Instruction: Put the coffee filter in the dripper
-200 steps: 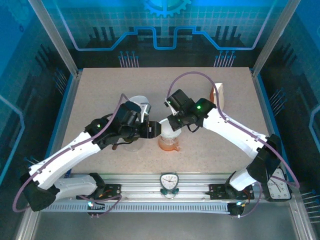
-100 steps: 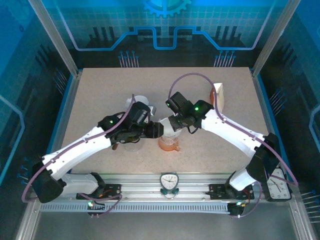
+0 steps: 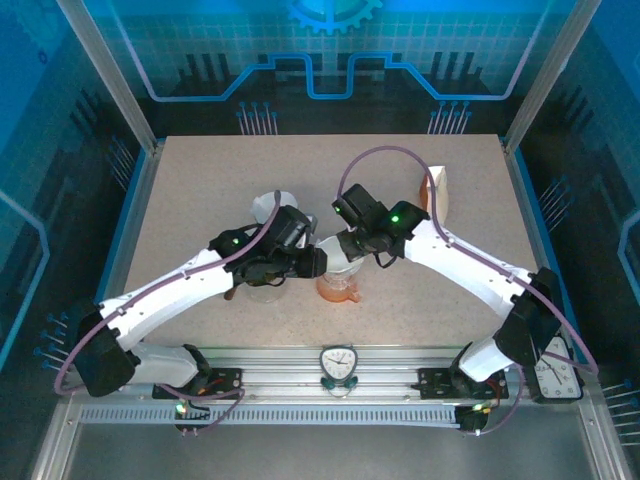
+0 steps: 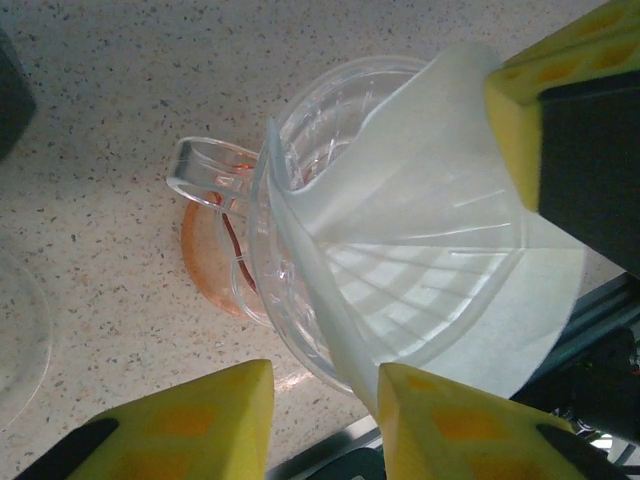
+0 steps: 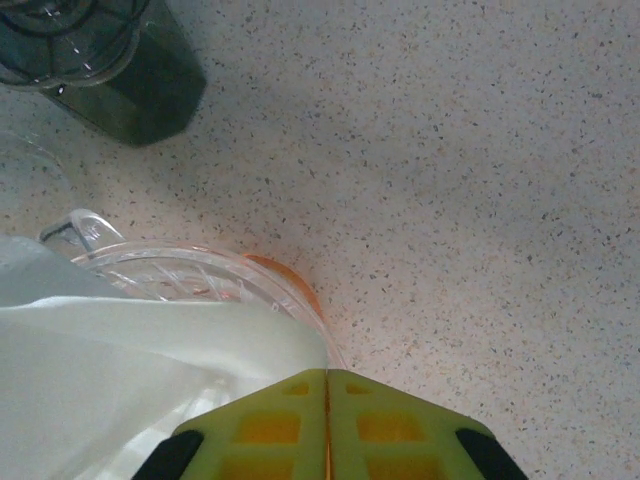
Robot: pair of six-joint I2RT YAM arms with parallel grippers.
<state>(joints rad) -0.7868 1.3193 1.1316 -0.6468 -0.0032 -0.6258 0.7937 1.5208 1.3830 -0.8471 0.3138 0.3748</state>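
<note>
coffee filter [image 4: 430,240]: thin white paper, matt, translucent; dripper [image 4: 300,160]: clear ribbed plastic, glossy; table [image 4: 120,90]: speckled stone-look top, matt; left gripper pads [image 4: 220,410]: yellow, matt, rubbery

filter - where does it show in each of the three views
Top external: filter is a small white patch near the picture's centre, just above the dripper.
Left wrist: filter is large, centre to right, over the dripper's mouth.
Right wrist: filter is at lower left, against the dripper's rim.
Shared landmark: the clear dripper with its orange base.
</note>
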